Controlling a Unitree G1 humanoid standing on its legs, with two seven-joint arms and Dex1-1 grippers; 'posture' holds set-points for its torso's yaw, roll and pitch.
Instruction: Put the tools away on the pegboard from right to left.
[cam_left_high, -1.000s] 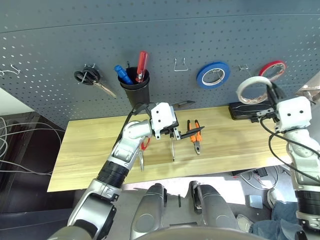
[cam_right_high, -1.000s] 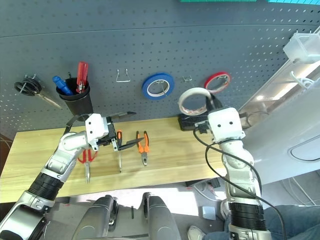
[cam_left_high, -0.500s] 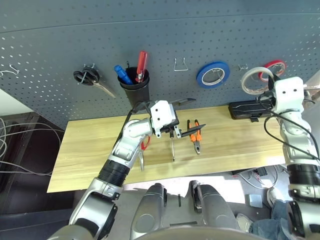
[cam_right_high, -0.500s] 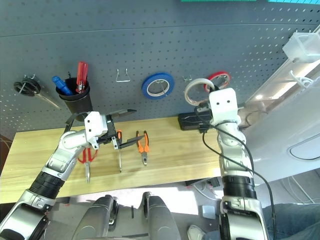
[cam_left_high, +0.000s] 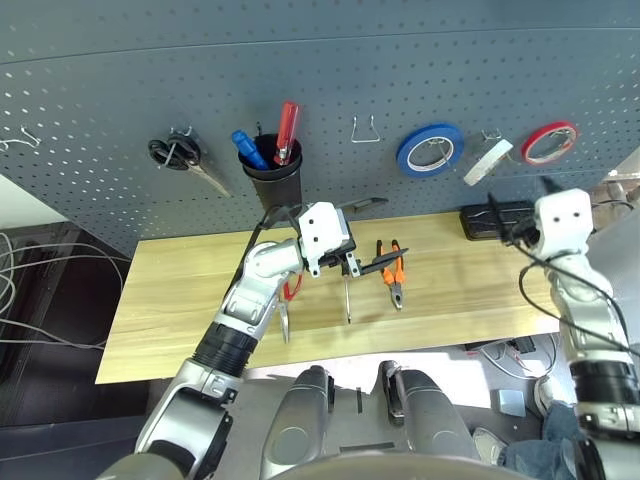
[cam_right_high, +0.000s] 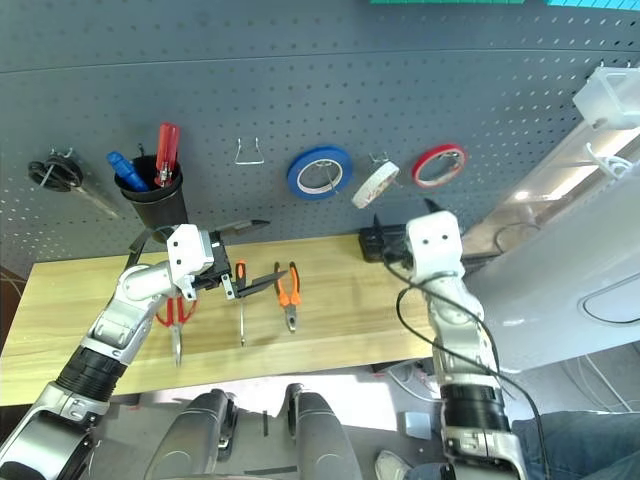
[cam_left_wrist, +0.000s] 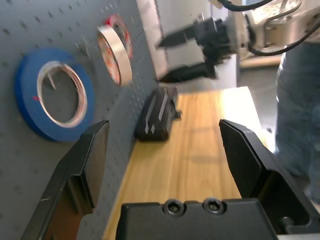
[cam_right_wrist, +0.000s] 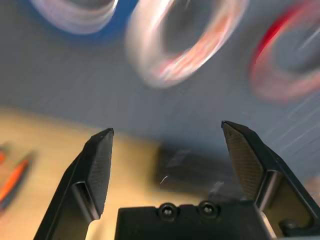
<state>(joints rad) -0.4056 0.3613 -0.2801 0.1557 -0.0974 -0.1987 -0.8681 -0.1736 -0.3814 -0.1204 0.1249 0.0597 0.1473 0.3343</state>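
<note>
Pegboard (cam_left_high: 320, 90) rising behind the wooden table (cam_left_high: 190, 300), left gripper (cam_left_high: 385, 235) spreading wide above the pliers (cam_left_high: 395, 275), right gripper (cam_right_high: 408, 215) spreading empty near the board, whitish tape roll (cam_right_high: 375, 185) hanging between blue (cam_right_high: 320, 172) and red tape rolls (cam_right_high: 438, 165).

Gap between 2 tape rolls, blue (cam_left_high: 410, 165) and red (cam_left_high: 532, 158): whitish roll (cam_left_high: 488, 162) blocks.

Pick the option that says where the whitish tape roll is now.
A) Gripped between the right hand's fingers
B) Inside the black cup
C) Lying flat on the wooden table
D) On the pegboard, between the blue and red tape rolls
D: the whitish tape roll hangs at the pegboard between the blue roll and the red roll, with the open right hand clear of it.
</note>
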